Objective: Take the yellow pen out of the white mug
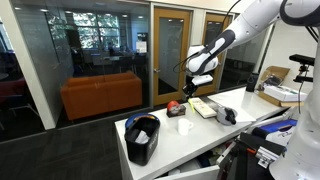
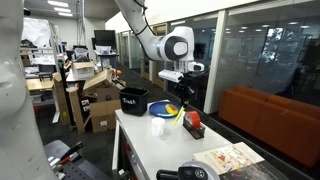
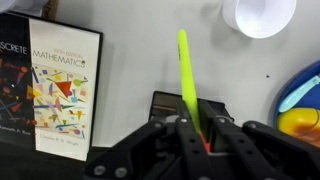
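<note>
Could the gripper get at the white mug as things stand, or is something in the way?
Probably yes for the path: the white mug stands apart on the table with nothing over it. But the gripper is shut on the yellow pen, so it likely could not grasp the mug too.

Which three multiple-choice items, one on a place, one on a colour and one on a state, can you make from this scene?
1. Where does the white mug stand?
A. on the table
B. on the floor
C. on a chair

2. What colour is the bin?
A. white
B. black
C. yellow

3. What is the state of the end effector?
A. open and empty
B. shut on the yellow pen
C. shut on a spoon

Answers:
1 A: both exterior views show the white mug on the tabletop.
2 B: the bin looks black all over.
3 B: in the wrist view the fingers clamp the pen's lower end.
</note>
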Controlling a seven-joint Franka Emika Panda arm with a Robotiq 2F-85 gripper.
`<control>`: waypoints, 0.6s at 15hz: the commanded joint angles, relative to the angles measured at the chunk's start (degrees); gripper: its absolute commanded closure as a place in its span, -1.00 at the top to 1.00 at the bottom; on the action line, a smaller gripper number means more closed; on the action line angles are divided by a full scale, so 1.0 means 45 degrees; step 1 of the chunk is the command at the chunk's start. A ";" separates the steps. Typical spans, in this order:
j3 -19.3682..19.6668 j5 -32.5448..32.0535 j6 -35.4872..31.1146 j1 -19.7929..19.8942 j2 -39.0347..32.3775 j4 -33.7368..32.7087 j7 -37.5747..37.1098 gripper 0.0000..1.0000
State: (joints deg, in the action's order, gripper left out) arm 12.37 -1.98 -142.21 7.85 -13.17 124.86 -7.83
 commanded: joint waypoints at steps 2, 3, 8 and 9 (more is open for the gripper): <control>-0.0044 -0.0141 0.1195 0.0141 -0.0744 -0.0482 -0.0039 -0.92; -0.0045 -0.0180 0.1407 0.0127 -0.0898 -0.0519 -0.0032 -0.92; -0.0058 -0.0435 0.2254 0.0036 -0.1727 -0.0758 -0.0024 -0.92; -0.0063 -0.0475 0.2379 0.0015 -0.1836 -0.0792 -0.0029 -0.92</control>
State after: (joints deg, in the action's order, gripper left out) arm 12.32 -2.78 -134.82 7.82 -19.63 123.53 -7.87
